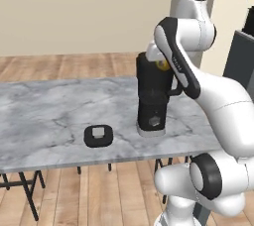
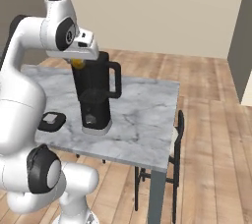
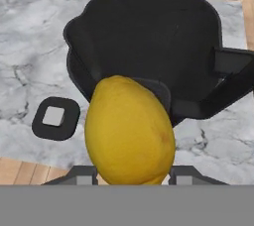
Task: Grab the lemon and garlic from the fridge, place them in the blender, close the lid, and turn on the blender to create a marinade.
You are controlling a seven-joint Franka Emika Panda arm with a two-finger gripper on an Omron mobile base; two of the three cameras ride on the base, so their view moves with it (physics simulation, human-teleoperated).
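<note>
The marble counter [image 1: 49, 106] is carrying the blender [image 1: 153, 96], which is standing upright near the counter's middle with its jug mouth uncovered. The lid [image 1: 98, 136] is lying flat on the counter well apart from the blender's base, on the side away from the jug handle. The gripper [image 3: 130, 173] is hovering just short of the jug's rim, and its jaws are pinching the lemon [image 3: 130, 131] from 2 sides. In the hand view the lemon is overlapping the near edge of the dark opening rather than sitting squarely over it.

The step in hand looks to be dropping the lemon into the jug. To do it well, the hand should probably be carrying the fruit further over the middle of the mouth before the jaws are spreading, so it is not striking the rim and bouncing onto the counter. Lowering a little first would soften the fall. The garlic is not yet in hand.
</note>
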